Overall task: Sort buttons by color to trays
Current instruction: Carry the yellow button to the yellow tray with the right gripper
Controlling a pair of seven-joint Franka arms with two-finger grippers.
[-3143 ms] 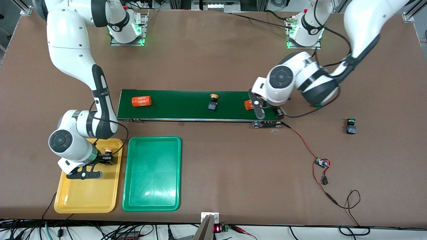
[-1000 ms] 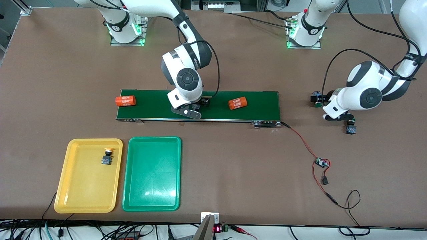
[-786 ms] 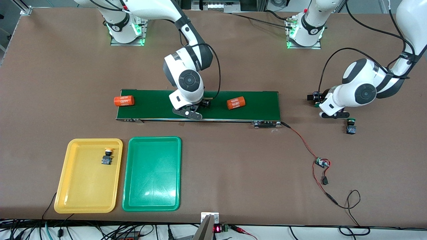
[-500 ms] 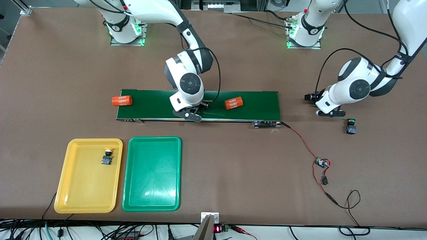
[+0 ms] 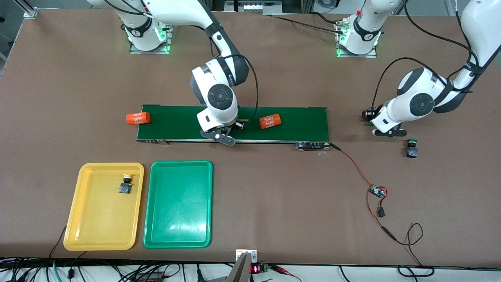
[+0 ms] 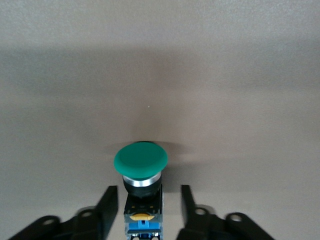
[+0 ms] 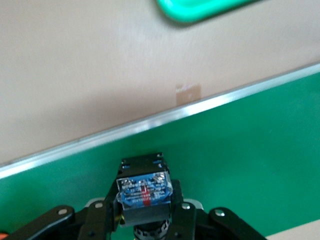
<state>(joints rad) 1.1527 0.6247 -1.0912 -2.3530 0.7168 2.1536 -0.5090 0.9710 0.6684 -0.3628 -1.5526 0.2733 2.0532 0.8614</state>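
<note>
In the front view, the right gripper (image 5: 222, 134) hung low over the dark-green belt (image 5: 301, 121), near the edge of the belt closer to the camera, with a button partly hidden beneath it. The left gripper (image 5: 385, 131) was over bare table past the belt's end toward the left arm's side. A green-capped button (image 5: 411, 148) lay on the table just beside it, nearer the camera. One yellow-capped button (image 5: 125, 184) lay in the yellow tray (image 5: 78, 231), with the green tray (image 5: 178, 235) beside it. One orange cylinder (image 5: 270, 121) lay on the belt; another (image 5: 138, 118) lay partly over its end on the right arm's side.

In the left wrist view, the fingers (image 6: 109, 206) stood closely either side of a green mushroom-cap button (image 6: 141, 161); contact could not be made out.

In the right wrist view, the fingers (image 7: 182, 216) pressed against a black-and-blue button body (image 7: 143, 189), gripping it above the belt.
</note>
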